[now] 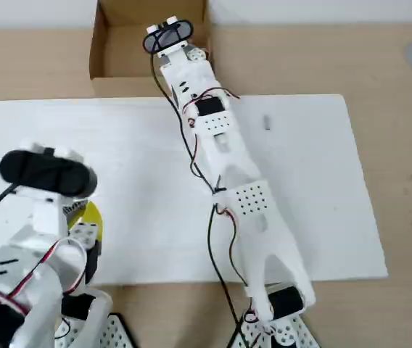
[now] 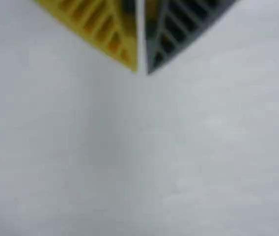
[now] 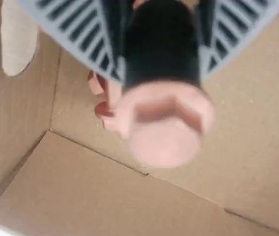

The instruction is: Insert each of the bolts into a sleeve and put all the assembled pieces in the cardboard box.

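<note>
The right gripper (image 3: pixel 161 69), jaws clamping a sleeved bolt (image 3: pixel 164 123) over the cardboard box (image 3: pixel 80 196) floor, seems ready to release it; the left gripper (image 2: pixel 140 69) has its jaws together, empty.

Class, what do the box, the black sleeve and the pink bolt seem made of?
The cardboard box looks like brown matt cardboard, creased at folds. The sleeve is black, smooth, probably plastic. The bolt is pale pink, likely plastic; blur leaves it open.

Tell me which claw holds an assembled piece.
The right claw, at the cardboard box, grips a black sleeve with a pink bolt; the left claw holds nothing.
</note>
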You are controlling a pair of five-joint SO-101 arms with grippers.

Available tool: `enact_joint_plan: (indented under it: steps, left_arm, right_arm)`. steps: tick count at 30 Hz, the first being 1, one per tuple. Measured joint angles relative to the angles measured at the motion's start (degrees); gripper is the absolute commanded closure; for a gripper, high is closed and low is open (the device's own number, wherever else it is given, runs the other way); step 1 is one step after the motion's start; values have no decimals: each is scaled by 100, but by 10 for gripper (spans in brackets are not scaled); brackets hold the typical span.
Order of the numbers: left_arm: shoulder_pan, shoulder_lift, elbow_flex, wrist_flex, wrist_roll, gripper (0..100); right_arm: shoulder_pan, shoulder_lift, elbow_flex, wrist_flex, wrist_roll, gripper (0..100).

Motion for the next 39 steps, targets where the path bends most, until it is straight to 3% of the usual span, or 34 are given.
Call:
enact_joint_plan:
  steps: [11,15,17,29,33,39]
  left_arm:
    - [0,-721,229,-88,0,991]
    - [0,-782,229,-88,0,991]
    - [0,-782,229,-88,0,991]
    - [-35,-782,334,-237,0,994]
    - [-527,-774,633,-360,0,992]
    - [-1354,-774,1160,-475,0,991]
  right_arm:
    - [-440,9,-1451,1741,-176,822]
    - [-440,-105,-1626,2778,-642,917]
    - [-440,-369,-1626,3385,-879,995]
    - [-440,-2919,-1635,6752,-1196,988]
    - [-440,-3367,-1635,7903,-1231,988]
    - [-237,-4598,-1600,8062,-1618,989]
